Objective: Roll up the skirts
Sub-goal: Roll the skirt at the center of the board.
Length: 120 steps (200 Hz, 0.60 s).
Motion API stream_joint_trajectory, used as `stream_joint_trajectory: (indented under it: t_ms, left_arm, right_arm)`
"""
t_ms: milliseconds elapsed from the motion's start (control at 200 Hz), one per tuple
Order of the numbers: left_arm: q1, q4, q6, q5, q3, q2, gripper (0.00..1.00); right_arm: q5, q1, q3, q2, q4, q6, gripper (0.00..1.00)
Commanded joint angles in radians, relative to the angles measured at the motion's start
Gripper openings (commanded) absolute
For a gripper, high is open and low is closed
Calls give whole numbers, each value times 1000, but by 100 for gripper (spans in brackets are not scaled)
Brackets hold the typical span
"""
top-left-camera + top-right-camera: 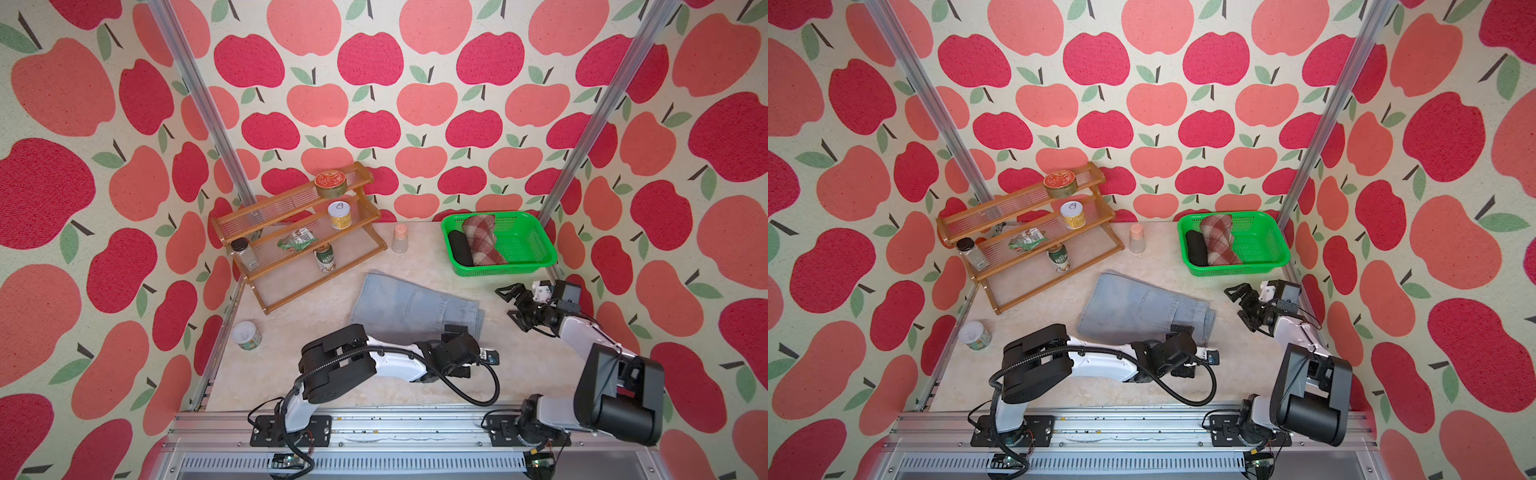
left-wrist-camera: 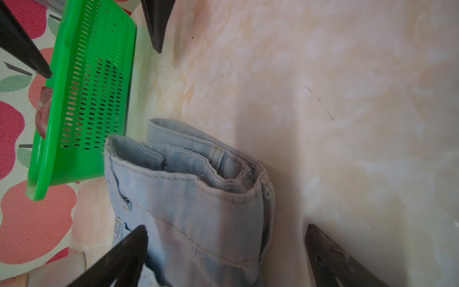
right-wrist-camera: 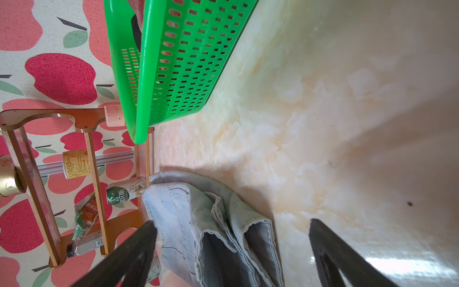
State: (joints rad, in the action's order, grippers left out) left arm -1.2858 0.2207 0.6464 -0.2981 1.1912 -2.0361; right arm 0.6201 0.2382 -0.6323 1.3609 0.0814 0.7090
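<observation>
Denim skirt: light blue, lying on the tabletop near its middle, between the wooden rack and the right gripper. The end toward the right arm is doubled over in several layers. The rest lies flat and unrolled.
Plaid skirt: rolled, lying in the green basket, with one end reaching the basket's far rim.
Black skirt: rolled, in the same basket at the end nearest the rack, touching the plaid skirt along its side.
Green basket: on the tabletop in the far right corner, apart from the denim skirt.
Left gripper: at the near edge of the denim skirt by the doubled end. In both top views it is mostly hidden under its own wrist. The jaws are spread wide and pinch nothing. In the left wrist view one fingertip is in front of the cloth and the other is over bare tabletop. Whether either touches cannot be told.
Right gripper: above the tabletop between the green basket and the doubled end of the denim skirt, clear of both. The jaws are spread wide and empty.
Wooden rack: far left, carrying cans, a jar and a packet.
Pink-capped bottle: upright between the wooden rack and the green basket.
</observation>
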Motion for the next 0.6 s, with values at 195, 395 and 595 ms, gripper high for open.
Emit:
stream_joint_trajectory:
  t_ms: [195, 395, 595]
  left_arm:
    - [-4, -33, 1, -87, 102, -139, 79]
    - [1, -57, -32, -200, 143, -181, 5]
    - [40, -83, -300, -190, 94, -71, 0]
  right_arm:
    - [13, 6, -17, 19, -6, 5, 98]
    - [11, 7, -11, 19, -9, 3, 98]
    - [23, 7, 0, 11, -19, 3, 98]
